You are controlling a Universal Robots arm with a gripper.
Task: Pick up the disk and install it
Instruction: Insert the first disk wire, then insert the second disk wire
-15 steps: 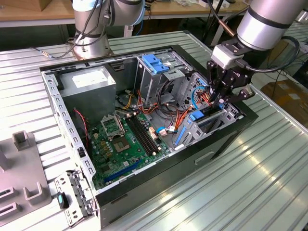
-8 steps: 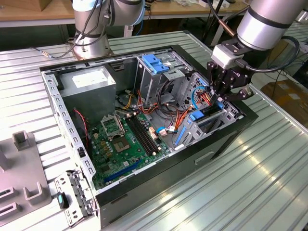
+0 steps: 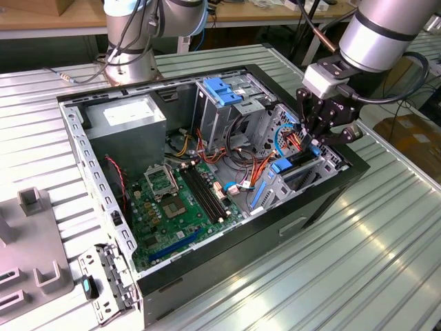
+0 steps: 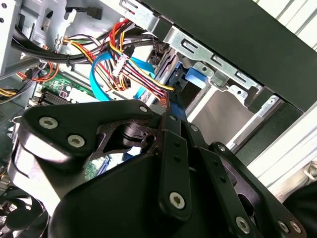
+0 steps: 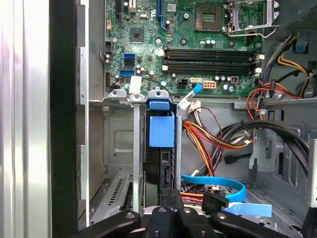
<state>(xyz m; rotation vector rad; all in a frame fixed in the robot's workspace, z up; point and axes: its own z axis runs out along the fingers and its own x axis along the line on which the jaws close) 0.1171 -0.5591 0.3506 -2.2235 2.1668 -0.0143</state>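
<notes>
The disk (image 3: 296,164) stands on edge in the drive bay at the corner of the open computer case (image 3: 89,165) on the exterior view's right. Its dark body (image 5: 153,168) and blue side rail (image 5: 161,131) sit between the bay's metal guides. My gripper (image 3: 313,143) reaches down into the case at the disk's far end. In both wrist views the black fingers come together (image 4: 167,115) (image 5: 173,194) on the disk's dark end, so the gripper looks shut on it.
Red, yellow and orange cables (image 3: 289,134) and a blue flat cable (image 5: 218,186) crowd the bay. A blue-topped drive cage (image 3: 220,93), grey power supply (image 3: 127,114) and green motherboard (image 3: 179,200) share the case. A grey fixture (image 3: 34,241) sits outside it.
</notes>
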